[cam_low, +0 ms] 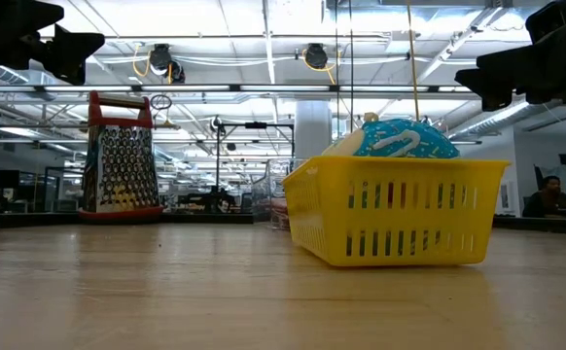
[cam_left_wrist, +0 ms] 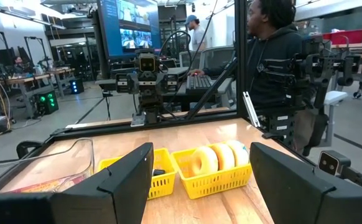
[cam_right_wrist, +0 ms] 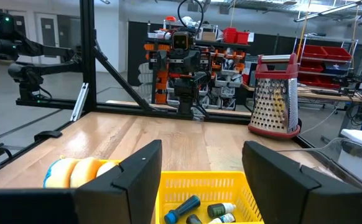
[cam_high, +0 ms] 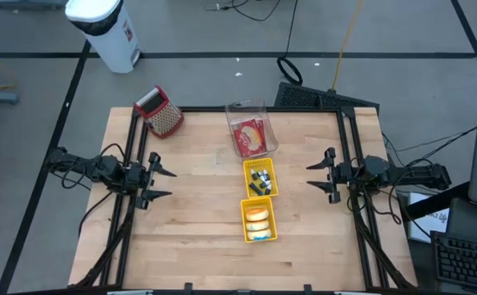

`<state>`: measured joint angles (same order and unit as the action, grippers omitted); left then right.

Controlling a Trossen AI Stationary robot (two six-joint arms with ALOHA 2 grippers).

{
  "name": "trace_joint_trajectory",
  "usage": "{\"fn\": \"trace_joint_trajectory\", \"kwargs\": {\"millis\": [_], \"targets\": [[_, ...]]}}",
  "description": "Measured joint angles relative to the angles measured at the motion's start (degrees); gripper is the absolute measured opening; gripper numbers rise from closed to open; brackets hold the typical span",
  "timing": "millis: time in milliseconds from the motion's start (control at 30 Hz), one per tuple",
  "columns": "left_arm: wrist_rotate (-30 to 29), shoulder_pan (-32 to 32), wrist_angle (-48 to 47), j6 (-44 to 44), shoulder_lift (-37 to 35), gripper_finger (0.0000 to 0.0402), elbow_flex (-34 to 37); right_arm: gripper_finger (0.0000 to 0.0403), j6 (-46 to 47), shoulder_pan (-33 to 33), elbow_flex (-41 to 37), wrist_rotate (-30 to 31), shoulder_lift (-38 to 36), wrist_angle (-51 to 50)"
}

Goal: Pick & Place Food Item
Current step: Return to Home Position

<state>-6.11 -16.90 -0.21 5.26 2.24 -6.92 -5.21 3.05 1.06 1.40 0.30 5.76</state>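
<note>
doughnuts in the yellow bin, both arms drawn back

sitting on edge in a row, the doughnuts (cam_high: 258,220) fill the yellow bin (cam_high: 243,223) that stands near the middle of the tabletop (cam_high: 189,238), toward the edge where the low camera sits. in the low view a blue doughnut (cam_low: 398,142) with a white squiggle shows above the bin's rim. touching this bin, on its side toward the far edge, a second yellow bin (cam_high: 247,179) holds small dark and pale items. beyond that, close to the far edge, a clear container (cam_high: 237,113) holds a red packet (cam_high: 249,136). a metal grater (cam_high: 161,112) with a red handle stands upright near the far corner on the left arm's side.

the left gripper (cam_high: 166,183) hangs over the tabletop's left edge, well apart from the bins, its fingers (cam_left_wrist: 125,183) spread open and holding nothing. the right gripper (cam_high: 312,175) hangs over the right edge, facing the left one across the bins, its fingers (cam_right_wrist: 131,177) likewise apart and empty.

a person in a dark hooded top (cam_left_wrist: 274,62) sits beyond the tabletop, behind the right arm.
</note>
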Motion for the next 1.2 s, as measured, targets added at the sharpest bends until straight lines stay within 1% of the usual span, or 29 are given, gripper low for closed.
{"fn": "trace_joint_trajectory", "kwargs": {"millis": [1200], "targets": [[0.01, 0.01, 0.0, 0.17, 0.0, 0.0269, 0.0, 0.0214, -0.02, 0.0, 0.0, 0.01, 0.0, 0.0]]}}
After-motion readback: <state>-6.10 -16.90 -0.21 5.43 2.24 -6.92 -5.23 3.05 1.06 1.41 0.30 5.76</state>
